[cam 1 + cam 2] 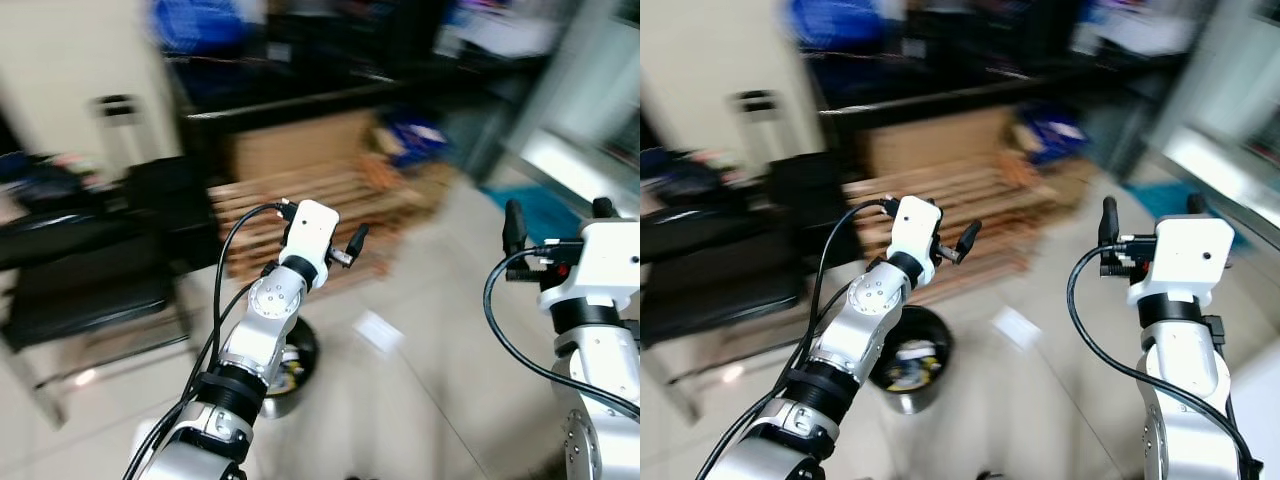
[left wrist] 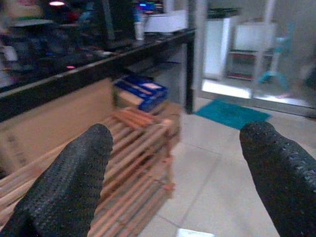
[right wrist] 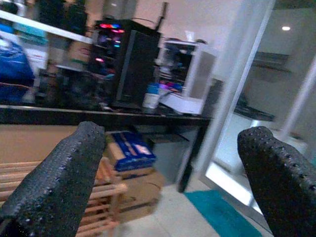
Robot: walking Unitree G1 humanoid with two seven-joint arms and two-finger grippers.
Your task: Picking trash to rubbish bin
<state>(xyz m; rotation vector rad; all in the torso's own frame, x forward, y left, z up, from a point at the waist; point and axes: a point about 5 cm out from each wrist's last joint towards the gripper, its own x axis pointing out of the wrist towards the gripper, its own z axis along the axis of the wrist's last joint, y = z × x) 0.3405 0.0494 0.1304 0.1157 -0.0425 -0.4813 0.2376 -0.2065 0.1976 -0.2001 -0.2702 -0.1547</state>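
Nearest, at six o'clock, the round dark metal rubbish bin [image 1: 910, 362] sits on pale tiles, scraps inside. Both the left gripper [image 2: 173, 173] and right gripper [image 3: 168, 168] are spread wide, empty. At five o'clock, a small white scrap [image 1: 1017, 326] looks light and flimsy; pinch an edge. Beyond, stacked wooden slatted pallets [image 1: 940, 215].

The 2 eye views look forward and down from the head, blurred, over both raised arms to a tiled floor [image 1: 1040, 380], a round rubbish bin [image 1: 908, 362] near the left arm, a stack of wooden slats [image 1: 300, 200] and a dark bench [image 1: 300, 100] behind it. The left wrist view looks level along its end effector [image 2: 177, 173], between 2 black fingers [image 2: 69, 182] spread wide, at the slats [image 2: 133, 163], the bench, a blue box [image 2: 143, 91] and a teal mat [image 2: 232, 113]. The right wrist view, between its own spread fingers [image 3: 59, 182], faces the same slats, bench, blue box and mat from a little higher, so all 4 views share that corner.
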